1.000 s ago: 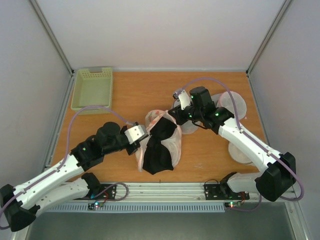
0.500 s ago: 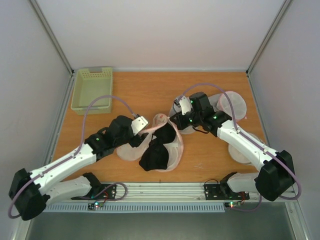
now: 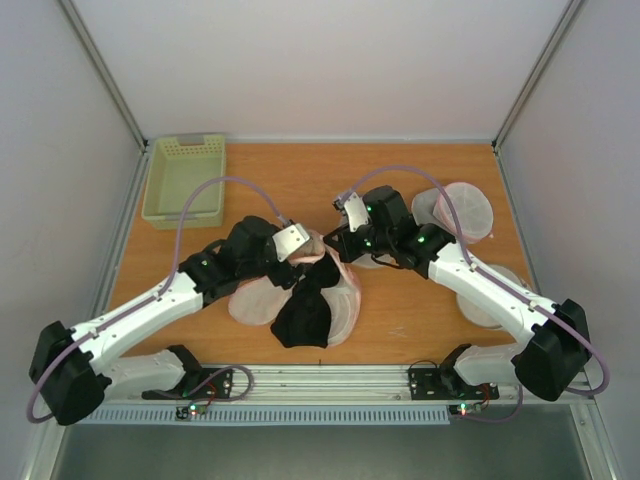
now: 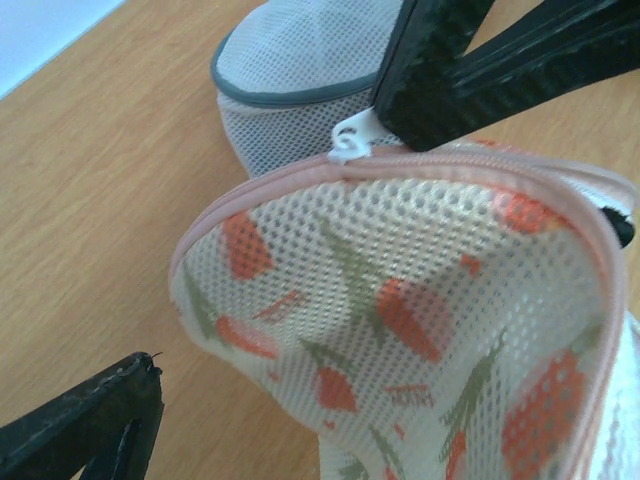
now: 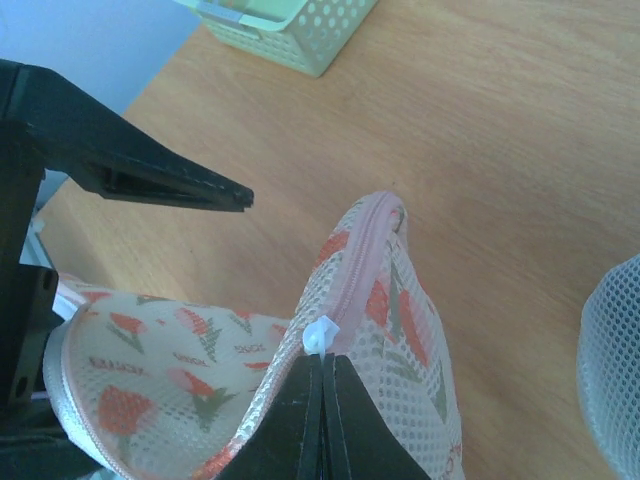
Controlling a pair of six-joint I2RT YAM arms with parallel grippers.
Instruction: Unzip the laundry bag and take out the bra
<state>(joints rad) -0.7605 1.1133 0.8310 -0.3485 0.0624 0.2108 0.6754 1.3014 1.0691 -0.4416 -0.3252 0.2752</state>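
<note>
The laundry bag [image 3: 255,300] lies mid-table, its printed mesh [image 4: 400,300] lifted at the far end. The black bra [image 3: 305,312] spills out over its open side. My right gripper [image 3: 338,242] is shut on the white zipper pull [image 5: 318,337] at the pink zip, fingers pressed together [image 5: 322,370]. That same pull [image 4: 347,140] shows in the left wrist view under the right fingers [image 4: 470,50]. My left gripper [image 3: 303,248] is open beside the raised end; one finger [image 4: 90,420] stands clear of the fabric, and the other is behind the mesh.
A green basket [image 3: 185,180] sits at the back left. Round white mesh bags [image 3: 465,210] lie right of the right arm, one with grey trim [image 4: 300,60] just behind the pouch. Another mesh bag [image 3: 490,295] lies under the right forearm.
My left gripper has let go of the bag's edge, opened and moved toward the raised end. The right gripper has shifted left with the zipper pull. The bra has slid down-left.
</note>
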